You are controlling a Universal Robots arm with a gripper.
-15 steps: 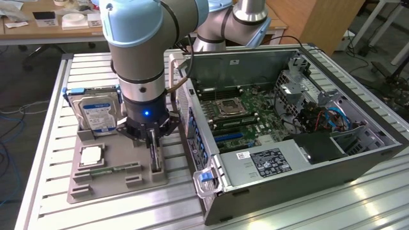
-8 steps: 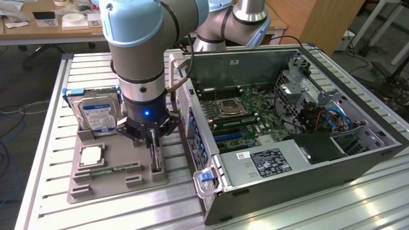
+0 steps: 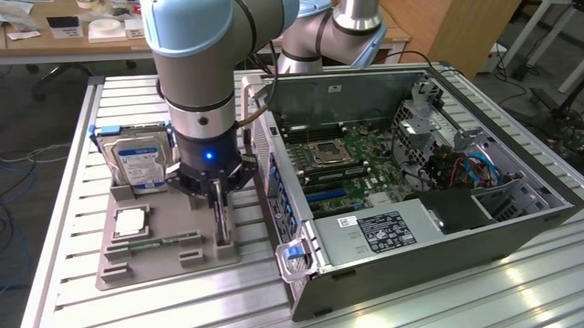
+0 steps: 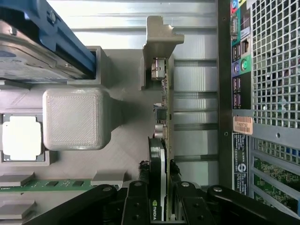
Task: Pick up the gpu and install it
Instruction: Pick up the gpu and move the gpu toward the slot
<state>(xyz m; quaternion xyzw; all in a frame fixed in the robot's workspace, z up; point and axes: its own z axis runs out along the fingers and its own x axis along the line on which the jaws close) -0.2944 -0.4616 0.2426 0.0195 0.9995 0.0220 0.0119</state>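
The gripper (image 3: 216, 193) has its 2 fingers (image 4: 138, 201) clamped on the gpu (image 4: 165, 117). The card stands on edge in the grey holder tray (image 3: 150, 263), lower left of centre in the exterior view, beside the open computer case (image 3: 438, 253). It looks light, stiff and fragile, so it is best held by its flat faces, clear of connectors.

Exterior view: arm wrist (image 3: 202, 130) hides upper part of gpu (image 3: 221, 222) and one side of hard drive (image 3: 137, 160). Wrist view: one end of gpu (image 4: 159, 154) covered by gripper (image 4: 159, 194) fingers (image 4: 136, 197) and cut by picture edge; hard drive (image 4: 28, 51), memory stick (image 4: 42, 185), computer case (image 4: 272, 70) cut by edge; case label (image 4: 242, 124) text too small to read.
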